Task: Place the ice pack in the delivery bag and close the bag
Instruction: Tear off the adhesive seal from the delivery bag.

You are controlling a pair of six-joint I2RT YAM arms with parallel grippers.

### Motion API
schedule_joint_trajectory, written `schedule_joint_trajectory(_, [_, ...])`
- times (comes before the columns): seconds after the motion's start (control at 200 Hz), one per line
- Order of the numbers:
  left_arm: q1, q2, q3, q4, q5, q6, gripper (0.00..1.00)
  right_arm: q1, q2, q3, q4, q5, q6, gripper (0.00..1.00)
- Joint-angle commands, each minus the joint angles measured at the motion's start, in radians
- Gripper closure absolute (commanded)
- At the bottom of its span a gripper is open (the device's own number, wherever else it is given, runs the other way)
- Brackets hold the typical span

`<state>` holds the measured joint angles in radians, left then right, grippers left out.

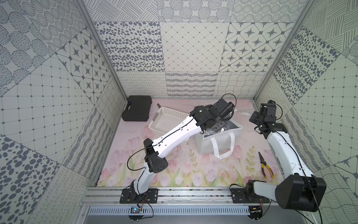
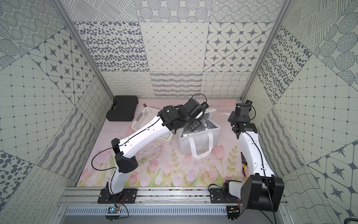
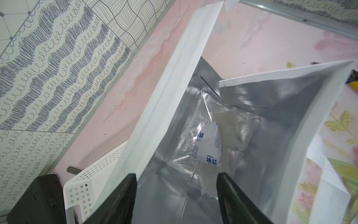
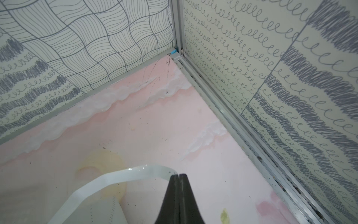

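Two tools differ: the left tool (image 3: 176, 174) hangs spread wide over the mouth of the delivery bag (image 3: 164, 81), gripping nothing, while the ice pack (image 3: 210, 144) lies on the foil floor inside. The right tool (image 4: 179, 175) is pressed together, pinching the bag's white strap handle (image 4: 116, 177) above the bench (image 4: 155, 126).

We get bright, even light in both top views, faint shadows under the arms (image 1: 174, 131), walls (image 1: 193, 48) bowing toward the edges. In the left wrist view the foil lining (image 3: 280, 100) of the delivery bag (image 3: 180, 77) glints, and the left gripper (image 3: 177, 174) looks soft, perhaps out of focus.
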<state>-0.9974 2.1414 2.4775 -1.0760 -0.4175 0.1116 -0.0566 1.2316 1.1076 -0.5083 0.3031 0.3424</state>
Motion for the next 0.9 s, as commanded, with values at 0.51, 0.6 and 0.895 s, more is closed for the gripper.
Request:
schedule_joint_trajectory(0.51, [0.109, 0.038, 0.024, 0.123, 0.058, 0.101, 0.66, 0.037, -0.055, 0.041, -0.03, 0.039, -0.032, 1.0])
schedule_joint_trajectory(0.6, [0.11, 0.027, 0.023, 0.095, 0.105, 0.093, 0.59, 0.037, -0.054, 0.041, -0.03, 0.036, -0.032, 1.0])
schedule_joint_trajectory(0.895, [0.112, -0.005, -0.006, 0.071, 0.258, 0.09, 0.49, 0.037, -0.044, 0.037, -0.03, 0.021, -0.02, 1.0])
